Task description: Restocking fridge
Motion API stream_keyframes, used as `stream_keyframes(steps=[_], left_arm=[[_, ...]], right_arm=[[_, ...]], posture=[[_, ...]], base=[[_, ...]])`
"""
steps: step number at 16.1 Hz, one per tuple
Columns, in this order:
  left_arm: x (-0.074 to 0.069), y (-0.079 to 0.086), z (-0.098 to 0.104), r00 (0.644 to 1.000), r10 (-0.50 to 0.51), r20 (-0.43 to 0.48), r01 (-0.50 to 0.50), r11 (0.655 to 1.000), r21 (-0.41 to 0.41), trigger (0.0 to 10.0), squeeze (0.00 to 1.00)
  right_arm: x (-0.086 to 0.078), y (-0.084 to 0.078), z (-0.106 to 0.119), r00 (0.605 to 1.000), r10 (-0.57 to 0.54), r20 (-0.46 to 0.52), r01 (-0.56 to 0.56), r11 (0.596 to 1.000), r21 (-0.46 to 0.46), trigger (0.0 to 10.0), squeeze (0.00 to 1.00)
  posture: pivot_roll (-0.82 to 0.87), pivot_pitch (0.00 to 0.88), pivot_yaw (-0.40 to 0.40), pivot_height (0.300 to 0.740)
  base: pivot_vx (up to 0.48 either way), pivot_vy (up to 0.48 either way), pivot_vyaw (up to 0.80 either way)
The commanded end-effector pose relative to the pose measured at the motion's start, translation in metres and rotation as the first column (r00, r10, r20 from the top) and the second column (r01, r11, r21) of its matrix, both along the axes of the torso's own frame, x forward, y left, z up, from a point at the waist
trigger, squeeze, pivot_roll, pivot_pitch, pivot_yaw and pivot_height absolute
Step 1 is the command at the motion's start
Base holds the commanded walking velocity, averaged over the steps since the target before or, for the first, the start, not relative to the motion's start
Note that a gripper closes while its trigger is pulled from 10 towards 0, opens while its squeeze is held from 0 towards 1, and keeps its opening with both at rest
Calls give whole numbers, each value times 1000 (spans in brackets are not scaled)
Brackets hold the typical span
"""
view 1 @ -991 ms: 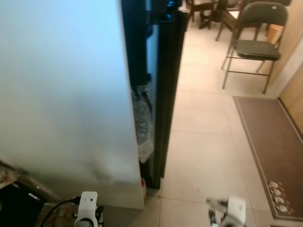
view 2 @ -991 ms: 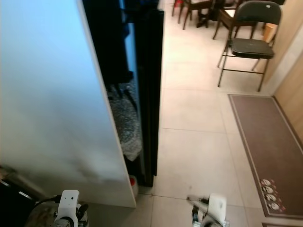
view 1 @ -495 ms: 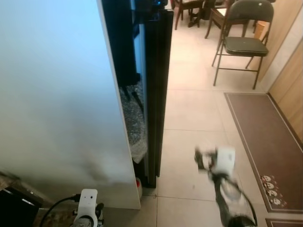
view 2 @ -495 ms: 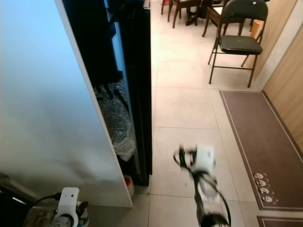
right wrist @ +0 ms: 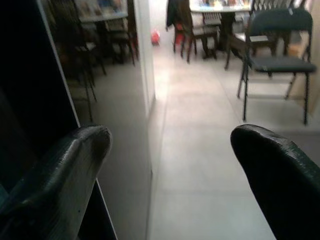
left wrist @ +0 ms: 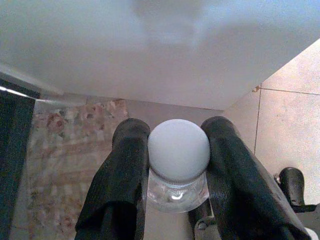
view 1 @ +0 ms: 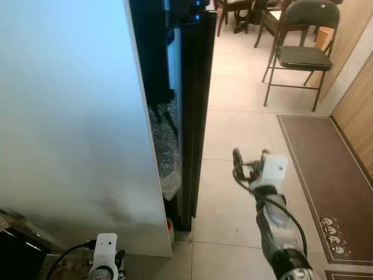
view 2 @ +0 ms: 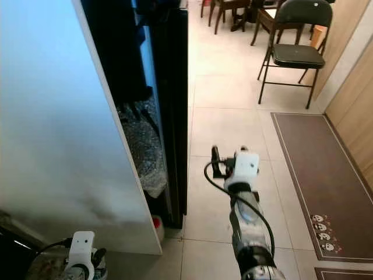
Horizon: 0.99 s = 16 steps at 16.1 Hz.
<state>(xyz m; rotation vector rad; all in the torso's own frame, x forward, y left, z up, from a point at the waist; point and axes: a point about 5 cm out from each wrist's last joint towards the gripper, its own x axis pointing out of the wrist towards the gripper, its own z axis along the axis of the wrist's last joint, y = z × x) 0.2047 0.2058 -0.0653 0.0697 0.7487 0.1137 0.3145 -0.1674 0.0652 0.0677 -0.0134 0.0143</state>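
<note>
Pale beige tiles cover the floor [view 1: 245,122], crossed by thin grout lines. A brown runner mat [view 1: 326,175] with a small printed motif near its lower end lies along the tiles at three o'clock. A dark folding chair [view 1: 303,52] stands on the floor at one o'clock, with wooden dining chairs [view 2: 233,11] farther back at twelve o'clock.

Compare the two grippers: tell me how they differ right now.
Load: the left gripper is shut on a bottle with a white cap; the right gripper is open and holds nothing.
Height: the right gripper is raised over the tiled floor beside the fridge door; the left gripper sits low by the white fridge side.
Both have two long black fingers.
</note>
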Motion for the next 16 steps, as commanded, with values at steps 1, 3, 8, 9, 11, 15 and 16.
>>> stream_keyframes(steps=[1, 3, 8, 9, 11, 15, 16], left_arm=[[-4, 2, -2, 1000, 19, -17, -19, 1000, -1, 10000, 0], [-4, 1, -3, 1000, 25, -17, -25, 1000, -6, 10000, 0], [-5, 1, -3, 999, 26, -20, -26, 1000, -7, 10000, 0], [-5, 1, -3, 999, 26, -19, -26, 1000, -7, 10000, 0], [-4, 1, -2, 1000, 24, -16, -25, 1000, -8, 10000, 0], [-4, 0, -3, 1000, 22, -18, -22, 1000, -9, 10000, 0], [-4, 0, -3, 1000, 22, -19, -22, 1000, -10, 10000, 0]], right_arm=[[-4, -6, -8, 999, -30, -44, 31, 1000, 8, 10000, 0], [-9, -20, -15, 991, -96, -93, 99, 995, 26, 10000, 0], [-6, -24, -13, 990, -107, -97, 111, 993, 31, 10000, 0], [-6, -24, -12, 989, -107, -97, 111, 993, 33, 10000, 0], [-4, -22, -11, 990, -103, -93, 107, 994, 37, 10000, 0], [-5, -23, -11, 990, -103, -97, 107, 994, 38, 10000, 0], [-4, -23, -12, 990, -103, -99, 107, 994, 37, 10000, 0]], posture=[[-29, 0, 12, 740], [-32, 0, 13, 740], [-31, 0, 14, 740], [-31, 0, 14, 740], [-31, 1, 15, 740], [-31, 1, 15, 740], [-27, 1, 15, 740]], base=[[0, 0, 0], [0, 139, 0], [0, 284, 0], [0, 289, 0], [0, 287, 0], [0, 285, 0], [0, 292, 0]])
